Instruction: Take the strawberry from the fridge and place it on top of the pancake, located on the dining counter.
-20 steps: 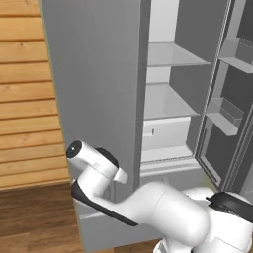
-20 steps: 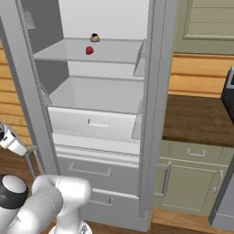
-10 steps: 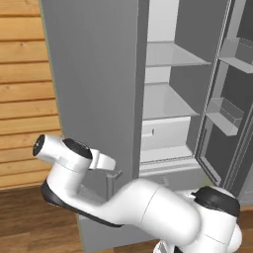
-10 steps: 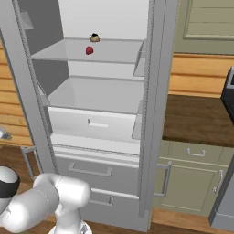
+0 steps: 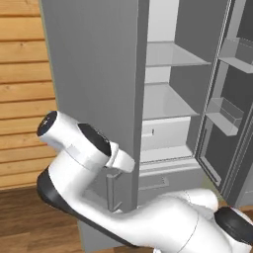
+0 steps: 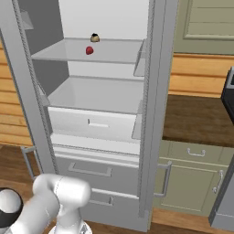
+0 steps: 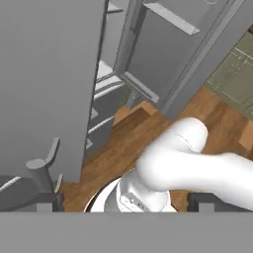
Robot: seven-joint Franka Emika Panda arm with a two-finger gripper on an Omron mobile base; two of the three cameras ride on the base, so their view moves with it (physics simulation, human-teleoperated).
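Note:
The strawberry (image 6: 89,50) lies small and red on the upper shelf of the fridge (image 6: 98,96), with both doors standing open. In the hand view my gripper (image 7: 118,202) is open, its dark fingertips (image 7: 30,201) far apart and nothing between them. The left door's bar handle (image 7: 40,173) stands close by its left tip. From the left base camera my white hand (image 5: 120,160) sits against the left door's edge, just above that handle (image 5: 113,190). The pancake and the dining counter are out of view.
A small brown-and-cream jar (image 6: 94,38) stands behind the strawberry. The open left door (image 5: 94,74) and the right door with its bins (image 5: 225,116) flank the shelves. Lower drawers (image 6: 91,171) sit below. A dark counter over green cabinets (image 6: 196,121) is at right.
The jaws have spread from half closed to wide, letting go of the left door's handle. The forearm has swung left and up beside the open door.

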